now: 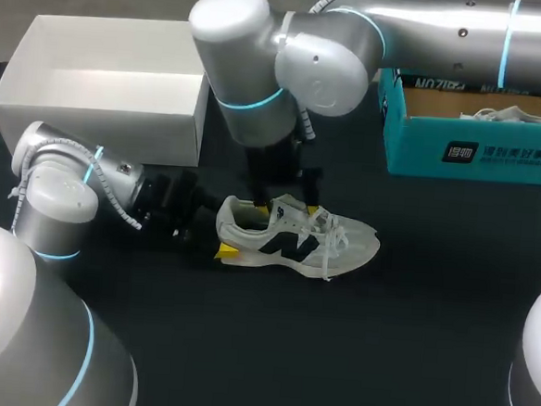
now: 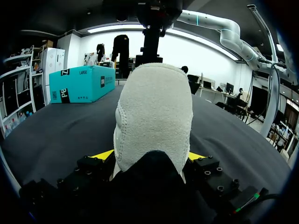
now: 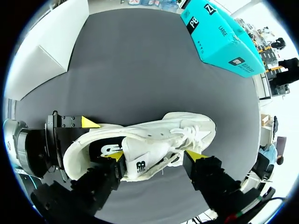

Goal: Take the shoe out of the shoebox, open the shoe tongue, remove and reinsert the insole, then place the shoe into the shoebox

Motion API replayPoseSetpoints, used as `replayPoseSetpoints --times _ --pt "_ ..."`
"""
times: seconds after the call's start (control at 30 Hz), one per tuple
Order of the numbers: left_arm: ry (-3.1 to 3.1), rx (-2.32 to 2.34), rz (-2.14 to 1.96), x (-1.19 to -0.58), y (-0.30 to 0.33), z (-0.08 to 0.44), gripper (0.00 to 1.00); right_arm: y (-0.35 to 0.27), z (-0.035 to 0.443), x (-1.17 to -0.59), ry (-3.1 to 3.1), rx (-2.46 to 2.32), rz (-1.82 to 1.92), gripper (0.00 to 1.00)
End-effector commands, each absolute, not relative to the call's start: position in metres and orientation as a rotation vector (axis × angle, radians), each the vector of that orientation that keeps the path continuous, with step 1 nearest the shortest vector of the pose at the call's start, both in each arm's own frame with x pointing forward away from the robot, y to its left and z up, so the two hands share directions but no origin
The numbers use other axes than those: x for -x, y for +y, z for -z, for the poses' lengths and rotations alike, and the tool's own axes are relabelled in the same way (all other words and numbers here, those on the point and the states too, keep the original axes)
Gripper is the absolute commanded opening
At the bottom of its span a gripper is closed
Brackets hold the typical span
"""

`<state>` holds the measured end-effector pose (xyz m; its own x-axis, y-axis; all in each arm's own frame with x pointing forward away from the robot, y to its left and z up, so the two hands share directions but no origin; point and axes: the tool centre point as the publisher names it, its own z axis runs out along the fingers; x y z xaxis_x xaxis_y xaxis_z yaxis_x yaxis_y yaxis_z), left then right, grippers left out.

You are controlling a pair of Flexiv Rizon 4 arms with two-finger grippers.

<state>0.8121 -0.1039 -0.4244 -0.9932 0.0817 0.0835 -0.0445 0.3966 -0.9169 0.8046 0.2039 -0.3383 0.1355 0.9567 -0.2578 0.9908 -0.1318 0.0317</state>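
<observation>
A white sneaker (image 1: 296, 240) with dark side marks lies on the black table, toe to the right. My left gripper (image 1: 220, 232) is at its heel, and in the left wrist view the heel (image 2: 154, 116) fills the gap with both yellow tips pressed against its sides. My right gripper (image 1: 296, 209) comes down from above onto the shoe's opening. Its fingers (image 3: 194, 154) straddle the raised tongue (image 3: 142, 161), one inside the collar and one outside by the laces, standing wide. An open white shoebox (image 1: 99, 126) stands at the back left.
A teal box (image 1: 469, 152) stands at the back right with another white shoe (image 1: 509, 115) inside it. My right arm's big elbow (image 1: 253, 53) hangs over the middle of the table, between the two boxes.
</observation>
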Motion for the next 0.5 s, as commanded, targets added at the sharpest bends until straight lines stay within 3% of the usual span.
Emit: replayPoseSetpoints --times 0.03,0.1,0.3,0.4,0.43,0.5 --pt "-2.529 0.033 -1.662 -0.811 -0.103 0.424 0.00 0.199 0.341 -0.804 1.924 -2.230 0.271 0.37" --pt "-2.529 0.033 -1.662 -0.811 -0.103 0.424 0.00 0.199 0.337 -0.804 1.914 -2.229 0.275 0.28" --pt "-2.529 0.033 -1.662 -0.811 -0.103 0.424 0.00 0.204 0.321 -0.808 1.917 -2.191 0.292 0.31" --pt "-2.529 0.033 -1.662 -0.811 -0.103 0.424 0.00 0.203 0.318 -0.810 1.918 -2.191 0.309 0.16" --pt "-2.529 0.033 -1.662 -0.811 -0.103 0.424 0.00 0.201 0.318 -0.810 1.911 -2.196 0.315 0.02" --pt "-2.529 0.033 -1.662 -0.811 -0.103 0.424 0.00 0.197 0.317 -0.810 1.902 -2.205 0.317 0.00"
